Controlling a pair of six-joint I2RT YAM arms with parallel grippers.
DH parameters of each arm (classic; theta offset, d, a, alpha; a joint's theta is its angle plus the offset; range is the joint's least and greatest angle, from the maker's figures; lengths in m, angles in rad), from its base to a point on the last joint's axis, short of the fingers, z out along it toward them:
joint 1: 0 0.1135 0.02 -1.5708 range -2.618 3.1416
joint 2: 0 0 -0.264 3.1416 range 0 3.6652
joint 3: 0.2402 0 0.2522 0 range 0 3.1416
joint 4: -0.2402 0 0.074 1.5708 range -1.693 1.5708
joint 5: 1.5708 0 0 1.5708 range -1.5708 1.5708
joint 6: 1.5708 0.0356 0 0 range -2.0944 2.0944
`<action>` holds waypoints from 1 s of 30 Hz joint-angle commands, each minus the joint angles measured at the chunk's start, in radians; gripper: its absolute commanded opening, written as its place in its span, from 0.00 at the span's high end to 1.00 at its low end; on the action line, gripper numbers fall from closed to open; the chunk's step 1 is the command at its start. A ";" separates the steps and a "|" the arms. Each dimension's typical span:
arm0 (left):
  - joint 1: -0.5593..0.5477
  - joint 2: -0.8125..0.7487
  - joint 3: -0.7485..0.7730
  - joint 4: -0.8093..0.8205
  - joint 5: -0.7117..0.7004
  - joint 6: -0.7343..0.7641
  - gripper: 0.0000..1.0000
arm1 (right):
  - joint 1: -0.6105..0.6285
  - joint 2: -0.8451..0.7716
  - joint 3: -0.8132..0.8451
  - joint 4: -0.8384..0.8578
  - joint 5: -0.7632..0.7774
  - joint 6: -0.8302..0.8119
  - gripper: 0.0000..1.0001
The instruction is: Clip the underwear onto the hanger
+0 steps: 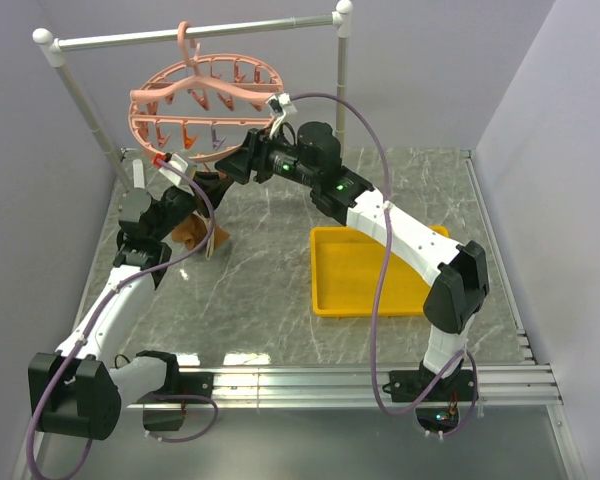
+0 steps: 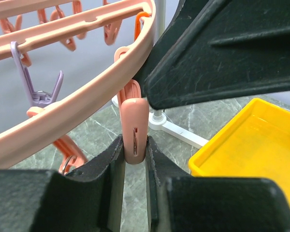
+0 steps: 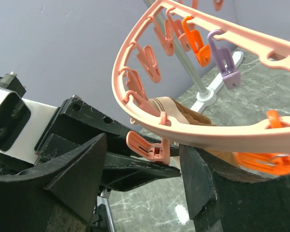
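Left gripper (image 2: 134, 151) fingers clamped on 1 salmon clip (image 2: 134, 126) hanging from the hanger (image 2: 77, 112) rim. Right gripper (image 3: 143, 162) fingers apart, straddling that rim from the side, gripping nothing. Underwear (image 1: 192, 232) hangs beside the left arm under the hanger's near edge; can't tell what holds it.
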 commanded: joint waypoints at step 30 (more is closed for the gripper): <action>0.008 -0.125 0.055 -0.233 0.145 0.167 0.51 | 0.048 0.011 0.002 0.066 0.103 -0.096 1.00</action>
